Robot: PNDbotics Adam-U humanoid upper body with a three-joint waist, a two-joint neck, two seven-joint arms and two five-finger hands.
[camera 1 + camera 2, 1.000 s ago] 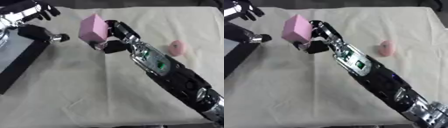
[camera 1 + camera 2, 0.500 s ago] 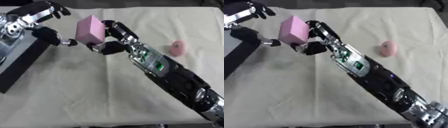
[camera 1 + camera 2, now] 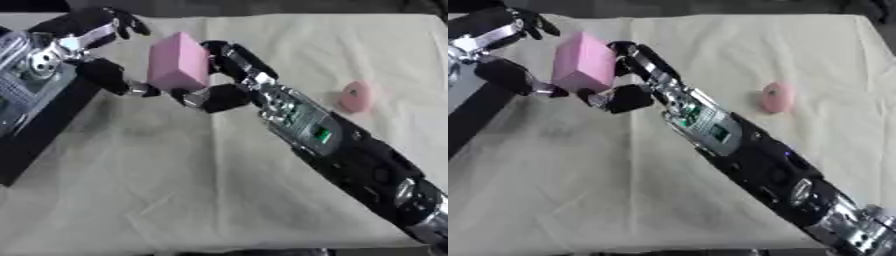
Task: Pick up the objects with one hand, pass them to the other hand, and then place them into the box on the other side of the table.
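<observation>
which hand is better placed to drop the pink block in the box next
Left. The left hand is open right beside the pink block and next to the box; the right hand reaches across holding it.

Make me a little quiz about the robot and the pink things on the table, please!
1. True or false: the right hand holds the pink rectangular foam block up off the cream cloth-covered table.
2. Which best describes the left hand?
A. resting flat on the cloth
B. fingers spread open next to the block
C. curled round the small pink object
3. Fill in: the small round pink object lies on the cloth to the robot's ____ of the right arm.

Key
1. True
2. B
3. right
</observation>
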